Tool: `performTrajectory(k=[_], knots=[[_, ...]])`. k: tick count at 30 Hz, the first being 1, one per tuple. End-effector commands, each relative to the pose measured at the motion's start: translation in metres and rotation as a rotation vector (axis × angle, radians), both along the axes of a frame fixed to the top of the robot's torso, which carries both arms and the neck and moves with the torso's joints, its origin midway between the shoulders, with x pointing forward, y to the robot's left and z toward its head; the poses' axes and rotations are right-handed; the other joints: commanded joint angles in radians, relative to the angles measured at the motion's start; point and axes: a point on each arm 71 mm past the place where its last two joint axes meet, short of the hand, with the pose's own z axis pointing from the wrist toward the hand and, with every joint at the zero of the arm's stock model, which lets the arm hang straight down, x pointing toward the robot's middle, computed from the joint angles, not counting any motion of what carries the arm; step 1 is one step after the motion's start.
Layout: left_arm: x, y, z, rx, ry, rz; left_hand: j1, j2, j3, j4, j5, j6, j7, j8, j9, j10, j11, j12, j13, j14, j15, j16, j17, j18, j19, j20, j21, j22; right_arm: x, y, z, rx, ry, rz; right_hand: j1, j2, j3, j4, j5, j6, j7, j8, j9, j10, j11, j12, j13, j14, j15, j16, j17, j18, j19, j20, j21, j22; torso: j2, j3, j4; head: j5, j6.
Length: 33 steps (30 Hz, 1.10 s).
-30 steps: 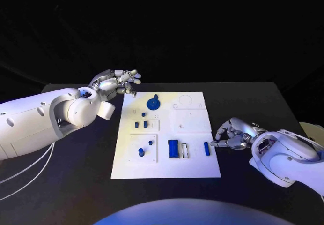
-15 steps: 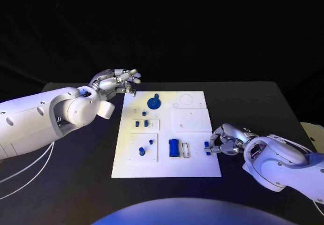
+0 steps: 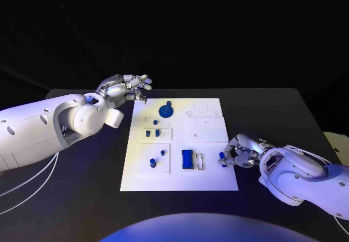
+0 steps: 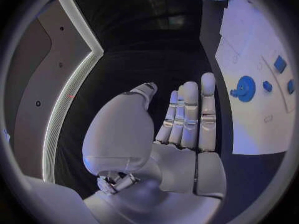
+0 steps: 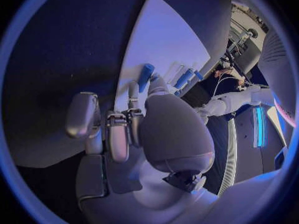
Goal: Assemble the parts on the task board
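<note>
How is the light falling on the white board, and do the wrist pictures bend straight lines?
Head view: bluish light washes the white board, the black table staying dark. Left wrist view: the board's straight edges curve. Right wrist view: the same bending, with the robot hand looming large.

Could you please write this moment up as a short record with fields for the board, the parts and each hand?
board: white task board in the middle of the black table
parts: blue round part at the far end; blue block near the front
left hand: raised beyond the board's far left corner, holding nothing
right hand: at the board's right edge, fingers at a small blue peg; grip unclear
</note>
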Motion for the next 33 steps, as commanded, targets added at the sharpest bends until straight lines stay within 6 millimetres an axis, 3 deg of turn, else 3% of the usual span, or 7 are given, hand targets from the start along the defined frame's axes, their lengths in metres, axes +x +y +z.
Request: performTrajectory(k=[1, 14, 16, 18, 19, 21, 33], knots=[[-0.001, -0.002, 0.001, -0.01, -0.005, -0.013, 0.002, 0.011, -0.004, 0.003, -0.004, -0.007, 0.001, 0.006, 0.001, -0.003, 0.0, 0.005, 0.0, -0.008, 0.001, 0.006, -0.001, 0.009, 0.006, 0.003, -0.005, -0.001, -0.003, 0.002, -0.008, -0.067, 0.028, 0.041, 0.049, 0.009, 0.002, -0.005, 0.002, 0.008, -0.001, -0.01, -0.004, 0.021, -0.005, -0.007, 0.123, 0.104, -0.004, 0.003, 0.254, 0.002, 0.008, -0.003, 0.0, 0.145, 0.0, 0.0005, 0.0, 0.001, 0.0], [-0.001, -0.002, 0.001, -0.01, -0.005, -0.013, 0.002, 0.011, -0.004, 0.003, -0.004, -0.007, 0.001, 0.006, 0.001, -0.003, 0.0, 0.005, 0.0, -0.008, 0.001, 0.006, -0.001, 0.009, 0.006, 0.003, -0.005, -0.001, -0.004, 0.008, -0.01, -0.079, 0.011, 0.058, 0.227, 0.057, 0.119, -0.001, -0.078, 0.029, -0.014, -0.032, -0.015, 0.024, -0.019, -0.003, 0.129, 0.105, -0.015, 0.004, 0.258, 0.0, 0.012, -0.015, 0.006, 0.149, 0.0, 0.0007, -0.0003, 0.0, 0.0], [-0.001, -0.002, 0.001, -0.01, -0.005, -0.013, 0.002, 0.011, -0.004, 0.003, -0.004, -0.007, 0.001, 0.006, 0.001, -0.003, 0.0, 0.005, 0.0, -0.008, 0.001, 0.006, -0.001, 0.009, 0.006, 0.003, -0.005, -0.001, -0.005, 0.009, -0.008, -0.066, 0.004, 0.052, 0.215, 0.018, 0.26, 0.001, -0.157, 0.031, -0.015, -0.041, -0.017, 0.025, -0.019, -0.003, 0.131, 0.105, -0.016, 0.005, 0.261, 0.0, 0.014, -0.02, 0.007, 0.15, 0.0, 0.0005, -0.0003, 0.0, 0.0], [-0.001, -0.002, 0.001, -0.01, -0.005, -0.013, 0.002, 0.011, -0.004, 0.003, -0.004, -0.007, 0.001, 0.006, 0.001, -0.003, 0.0, 0.005, 0.0, -0.008, 0.001, 0.006, -0.001, 0.009, 0.006, 0.003, -0.005, -0.001, -0.006, 0.01, -0.007, -0.052, -0.001, 0.046, 0.158, -0.053, 0.436, 0.0, -0.148, 0.034, -0.015, -0.042, -0.011, 0.027, -0.02, -0.003, 0.133, 0.106, -0.016, 0.006, 0.262, -0.001, 0.015, -0.017, 0.008, 0.151, 0.0, 0.0005, -0.0003, 0.0, 0.0], [-0.001, -0.002, 0.001, -0.01, -0.005, -0.013, 0.002, 0.011, -0.004, 0.003, -0.004, -0.007, 0.001, 0.006, 0.001, -0.003, 0.0, 0.005, 0.0, -0.008, 0.001, 0.006, -0.001, 0.009, 0.006, 0.003, -0.005, -0.001, -0.006, 0.01, -0.006, -0.046, -0.002, 0.043, 0.091, -0.129, 0.616, -0.005, -0.145, 0.037, -0.015, -0.032, 0.006, 0.028, -0.02, -0.003, 0.133, 0.106, -0.016, 0.006, 0.262, -0.001, 0.016, -0.016, 0.007, 0.151, 0.0, 0.0004, 0.0, 0.0, 0.0], [-0.001, -0.002, 0.001, -0.009, -0.005, -0.013, 0.002, 0.011, -0.004, 0.003, -0.004, -0.007, 0.001, 0.006, 0.001, -0.003, 0.0, 0.005, 0.0, -0.008, 0.001, 0.006, -0.001, 0.009, 0.006, 0.003, -0.005, -0.001, -0.008, 0.012, -0.005, -0.031, -0.004, 0.037, 0.056, -0.159, 0.698, -0.015, -0.134, 0.03, -0.014, -0.023, 0.023, 0.03, -0.019, -0.003, 0.134, 0.106, -0.015, 0.006, 0.263, -0.001, 0.016, -0.016, 0.007, 0.151, 0.0, 0.0001, 0.0001, 0.0, 0.0], [-0.001, -0.003, 0.001, -0.01, -0.006, -0.015, 0.002, 0.011, -0.004, 0.003, -0.004, -0.007, 0.001, 0.006, 0.001, -0.003, 0.0, 0.005, 0.0, -0.008, 0.001, 0.006, -0.001, 0.009, 0.006, 0.003, -0.005, -0.001, -0.012, 0.031, 0.013, 0.097, -0.001, 0.014, -0.059, -0.188, 0.855, -0.052, -0.12, 0.012, -0.011, 0.002, 0.066, 0.034, -0.016, 0.001, 0.139, 0.106, -0.014, 0.006, 0.263, -0.002, 0.019, -0.015, 0.015, 0.153, 0.0, -0.0007, 0.0006, -0.004, 0.0]])
